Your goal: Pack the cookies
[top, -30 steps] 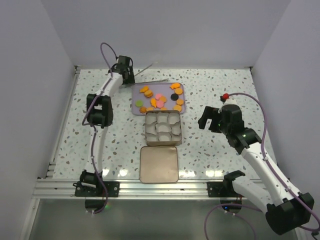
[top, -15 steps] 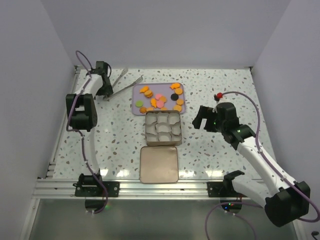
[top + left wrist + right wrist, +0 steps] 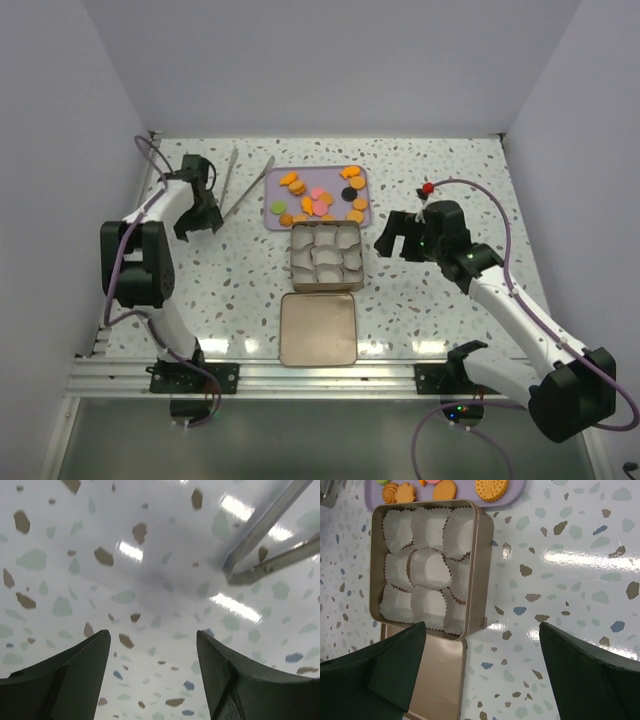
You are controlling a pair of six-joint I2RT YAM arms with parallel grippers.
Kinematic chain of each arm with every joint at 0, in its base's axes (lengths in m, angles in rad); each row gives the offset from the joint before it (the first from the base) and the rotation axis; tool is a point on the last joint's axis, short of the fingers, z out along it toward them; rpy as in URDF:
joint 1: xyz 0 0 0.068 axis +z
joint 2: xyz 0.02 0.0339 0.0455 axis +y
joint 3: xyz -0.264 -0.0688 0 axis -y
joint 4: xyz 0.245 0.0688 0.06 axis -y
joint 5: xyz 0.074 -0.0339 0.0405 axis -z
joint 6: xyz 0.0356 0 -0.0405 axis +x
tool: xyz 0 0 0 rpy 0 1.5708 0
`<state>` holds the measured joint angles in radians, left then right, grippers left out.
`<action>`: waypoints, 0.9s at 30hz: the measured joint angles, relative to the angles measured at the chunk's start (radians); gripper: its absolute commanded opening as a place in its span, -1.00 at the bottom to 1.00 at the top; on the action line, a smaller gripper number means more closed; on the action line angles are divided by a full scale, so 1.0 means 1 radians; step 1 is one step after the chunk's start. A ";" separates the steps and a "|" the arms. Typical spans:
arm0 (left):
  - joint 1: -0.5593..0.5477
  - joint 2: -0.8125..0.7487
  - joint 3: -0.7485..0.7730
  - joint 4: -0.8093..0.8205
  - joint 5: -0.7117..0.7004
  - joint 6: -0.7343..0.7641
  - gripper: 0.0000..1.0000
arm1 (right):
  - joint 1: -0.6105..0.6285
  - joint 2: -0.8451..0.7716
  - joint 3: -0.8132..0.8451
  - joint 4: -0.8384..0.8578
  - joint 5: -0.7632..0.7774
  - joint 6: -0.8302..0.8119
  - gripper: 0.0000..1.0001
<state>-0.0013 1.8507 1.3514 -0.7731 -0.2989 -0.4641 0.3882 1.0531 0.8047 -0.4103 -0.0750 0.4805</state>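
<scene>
The top view shows all the cookies (image 3: pixel 318 197) on the lilac tray (image 3: pixel 325 176) at upper centre, beyond the tin (image 3: pixel 292 258). The right wrist view catches a few at its top edge, with the right gripper (image 3: pixel 482 625) spread wide. The left wrist view shows the left gripper (image 3: pixel 153 632) parted over the table (image 3: pixel 100 530), with tongs (image 3: pixel 265 545) at upper right.

The left arm (image 3: pixel 168 203) and right arm (image 3: pixel 520 318) are smooth white tubes linked by blocky black joints, each on a black base plate (image 3: pixel 195 378). A thin purple cable (image 3: pixel 465 181) loops along each. The right arm carries a small red knob (image 3: pixel 427 187) and tiny green lights (image 3: pixel 463 257). The left gripper (image 3: pixel 152 635) and right gripper (image 3: pixel 482 625) have dark, matte, wedge-shaped fingers.
</scene>
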 measured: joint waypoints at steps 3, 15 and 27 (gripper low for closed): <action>0.000 -0.138 -0.133 -0.003 0.019 -0.016 0.44 | 0.005 -0.007 0.000 -0.001 -0.003 -0.002 0.97; -0.002 -0.396 -0.200 0.077 0.173 0.075 1.00 | 0.010 -0.112 0.022 -0.080 -0.008 -0.011 0.97; -0.006 0.031 0.177 0.234 0.342 0.364 1.00 | 0.004 -0.082 0.141 -0.267 -0.079 0.104 0.97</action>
<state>-0.0071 1.8820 1.5288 -0.5392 0.0429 -0.1001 0.3923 0.9710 0.9459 -0.6769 -0.1535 0.5842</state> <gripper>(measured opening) 0.997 0.986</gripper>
